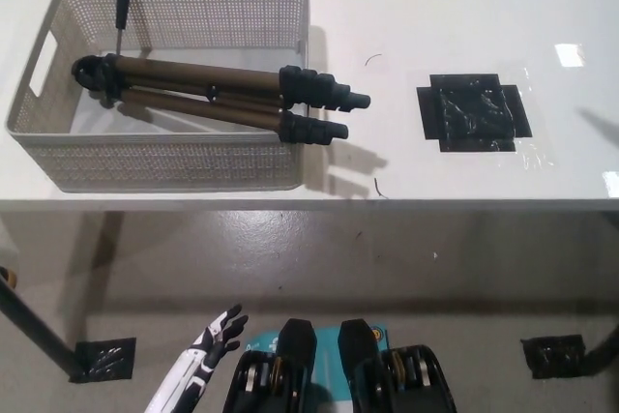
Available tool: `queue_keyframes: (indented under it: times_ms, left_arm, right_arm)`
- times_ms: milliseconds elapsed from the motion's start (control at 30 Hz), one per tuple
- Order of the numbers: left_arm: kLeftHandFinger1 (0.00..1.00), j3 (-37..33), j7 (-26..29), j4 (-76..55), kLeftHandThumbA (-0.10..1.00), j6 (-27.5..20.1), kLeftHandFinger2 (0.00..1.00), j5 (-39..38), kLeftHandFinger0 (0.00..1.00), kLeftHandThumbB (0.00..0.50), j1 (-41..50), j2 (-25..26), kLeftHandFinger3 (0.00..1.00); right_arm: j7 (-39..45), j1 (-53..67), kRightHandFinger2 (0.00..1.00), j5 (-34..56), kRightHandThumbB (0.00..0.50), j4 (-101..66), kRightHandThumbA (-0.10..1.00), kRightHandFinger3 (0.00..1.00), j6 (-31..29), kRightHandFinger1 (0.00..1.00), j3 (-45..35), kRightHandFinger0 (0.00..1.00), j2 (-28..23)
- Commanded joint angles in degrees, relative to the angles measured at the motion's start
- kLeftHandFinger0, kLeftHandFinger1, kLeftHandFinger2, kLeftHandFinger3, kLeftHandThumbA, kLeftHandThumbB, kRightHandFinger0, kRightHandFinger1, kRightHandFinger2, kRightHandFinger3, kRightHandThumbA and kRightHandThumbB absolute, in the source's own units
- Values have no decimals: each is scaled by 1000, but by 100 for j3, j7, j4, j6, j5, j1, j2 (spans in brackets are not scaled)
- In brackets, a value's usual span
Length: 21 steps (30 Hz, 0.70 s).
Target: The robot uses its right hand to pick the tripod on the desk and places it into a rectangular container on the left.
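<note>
A: Where is the tripod point(208, 99) sitting?

B: It is lying in the grey perforated basket point(174, 166) at about ten o'clock on the white desk point(435, 16). The head end with its black handle is resting toward nine o'clock, and the black leg tips are sticking out over the basket's three o'clock wall, hanging above the desk.

A: And the hands?

B: The white left hand point(215, 334) is hanging low at seven o'clock, below the desk edge, fingers spread and gripping nothing. The black right hand is not showing anywhere, so I am not guessing at its fingers.

A: How is the tripod looking to handle?

B: I am judging it stiff and fairly heavy for its slim shape: bronze metal tubes, smooth and likely slippery. The folded legs are bundling together, so the middle of the bundle is looking like the balanced place to grasp; the black rubbery collars near the tips are probably offering better friction.

A: Anything else?

B: A black tape patch point(472, 113) is lying at three o'clock.
</note>
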Motion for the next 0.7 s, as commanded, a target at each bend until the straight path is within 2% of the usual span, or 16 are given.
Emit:
queue_keyframes:
  times_ms: [0,33,100,167,200,233,267,300,333,367,467,533,567,633,667]
  left_arm:
    - [1000,285,152,-258,1000,10,1000,-254,1000,161,-310,41,1000]
    - [1000,287,154,-262,1000,11,1000,-250,1000,162,-312,43,1000]
    - [1000,288,119,-280,1000,13,1000,-275,1000,169,-370,66,1000]
    - [1000,297,143,-260,1000,-14,1000,-237,1000,175,-384,58,1000]
    - [1000,307,166,-299,1000,57,1000,-188,1000,187,-381,53,1000]
    - [1000,314,162,-315,1000,60,1000,-166,1000,185,-390,63,1000]
    - [1000,323,152,-322,1000,79,1000,-157,1000,183,-405,67,1000]
    - [1000,333,142,-334,1000,99,1000,-142,1000,183,-409,71,1000]
    - [1000,346,135,-354,1000,119,1000,-118,1000,184,-411,75,1000]
    - [1000,358,144,-323,1000,67,1000,-91,1000,187,-419,65,1000]
    - [1000,389,112,-338,1000,82,1000,-99,1000,195,-416,37,1000]
    - [1000,413,96,-362,1000,122,1000,-132,1000,201,-419,47,1000]
    - [1000,416,97,-345,1000,101,1000,-124,1000,189,-423,50,1000]
    - [1000,420,85,-300,1000,9,1000,-140,1000,173,-432,48,1000]
    - [1000,427,88,-297,1000,18,1000,-153,1000,182,-429,39,1000]
  right_arm:
    - [8,2406,1000,2741,358,-3676,1000,1000,-685,1000,-362,1000,341]
    - [32,2487,1000,2708,360,-3638,1000,1000,-728,1000,-286,998,382]
    - [133,3086,1000,2265,327,-3244,1000,1000,-858,1000,199,995,863]
    - [228,3340,1000,2223,320,-2966,1000,1000,-959,1000,468,1000,1139]
    - [249,3533,1000,2045,338,-2791,1000,1000,-889,1000,681,1000,1381]
    - [328,3620,1000,2132,323,-2702,1000,1000,-871,1000,802,1000,1484]
    - [420,3766,1000,2099,274,-2548,1000,1000,-899,1000,1025,1000,1646]
    - [463,3890,1000,1997,285,-2503,1000,1000,-834,1000,1183,1000,1747]
    - [483,3998,1000,1893,285,-2506,1000,1000,-716,1000,1316,1000,1818]
    - [504,4037,1000,1793,249,-2344,1000,1000,-921,1000,1405,1000,1869]
    - [663,4255,1000,1696,176,-1980,1000,1000,-863,1000,1771,965,2045]
    - [772,4285,1000,1685,163,-1626,1000,1000,-931,1000,1948,951,2102]
    - [839,4313,1000,1649,135,-1420,1000,1000,-991,1000,2064,953,2137]
    - [913,4336,1000,1723,144,-1196,985,1000,-959,1000,2189,974,2177]
    - [954,4352,1000,1650,145,-1057,992,1000,-956,1000,2269,998,2157]
